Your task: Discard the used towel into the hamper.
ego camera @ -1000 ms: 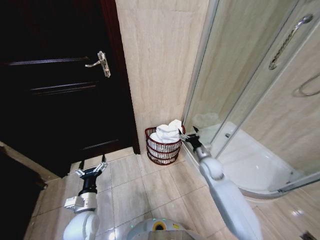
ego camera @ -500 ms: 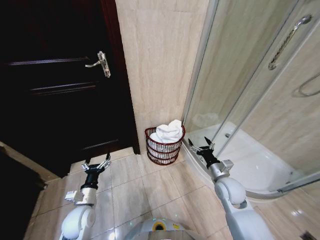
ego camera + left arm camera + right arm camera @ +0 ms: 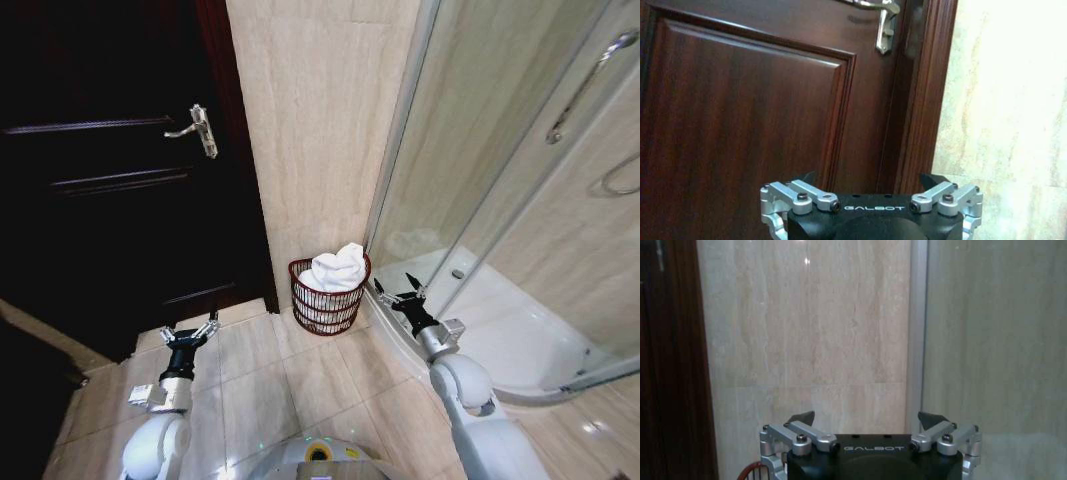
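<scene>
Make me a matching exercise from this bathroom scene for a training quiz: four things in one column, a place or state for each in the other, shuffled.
Things:
1. towel
2. hamper
3. left gripper
4. right gripper

Places or states:
A. open, low beside the shower base
B. on the floor against the tiled wall
C. piled in the basket
D. open, low in front of the dark door

Pairs: 1-C, 2-B, 3-D, 4-A

"GALBOT" reads in pale capitals on the black body of the left gripper (image 3: 870, 181), centred between its two finger mounts. The same word stands likewise on the right gripper (image 3: 870, 420). No other text is legible.
</scene>
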### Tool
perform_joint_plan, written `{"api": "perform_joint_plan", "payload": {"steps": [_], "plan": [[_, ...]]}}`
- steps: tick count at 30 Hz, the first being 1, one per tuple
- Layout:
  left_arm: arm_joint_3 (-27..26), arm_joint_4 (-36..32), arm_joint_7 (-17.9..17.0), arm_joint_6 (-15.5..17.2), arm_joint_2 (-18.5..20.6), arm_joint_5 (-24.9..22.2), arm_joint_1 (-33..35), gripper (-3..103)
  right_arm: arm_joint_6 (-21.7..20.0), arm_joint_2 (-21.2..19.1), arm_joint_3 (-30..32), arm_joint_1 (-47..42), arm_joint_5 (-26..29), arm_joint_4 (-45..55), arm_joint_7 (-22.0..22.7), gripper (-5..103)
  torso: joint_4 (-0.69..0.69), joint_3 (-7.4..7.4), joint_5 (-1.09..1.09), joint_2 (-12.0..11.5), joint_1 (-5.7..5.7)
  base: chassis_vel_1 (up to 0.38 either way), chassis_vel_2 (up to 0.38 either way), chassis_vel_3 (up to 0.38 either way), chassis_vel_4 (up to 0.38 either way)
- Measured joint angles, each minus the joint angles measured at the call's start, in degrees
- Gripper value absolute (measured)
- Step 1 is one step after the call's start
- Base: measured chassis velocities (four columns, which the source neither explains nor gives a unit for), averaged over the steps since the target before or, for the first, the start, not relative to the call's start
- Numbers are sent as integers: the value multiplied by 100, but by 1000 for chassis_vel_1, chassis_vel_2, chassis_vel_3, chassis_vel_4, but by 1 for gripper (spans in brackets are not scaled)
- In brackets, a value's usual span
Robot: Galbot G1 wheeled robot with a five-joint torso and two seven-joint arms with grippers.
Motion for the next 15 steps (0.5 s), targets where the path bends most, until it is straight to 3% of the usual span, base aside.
{"api": "perform_joint_plan", "payload": {"steps": [8,15], "plan": [[-14,-17,-8,-4,18,8,40,100,-3,-22,-73,10,-20,14,-26,100,-2,1,-2,-1,3,-111,114,106,-112],[-25,-18,-8,-82,13,34,131,100,-54,-67,-78,-17,-12,11,-88,100,0,-2,-1,0,-5,57,-7,-10,40]]}}
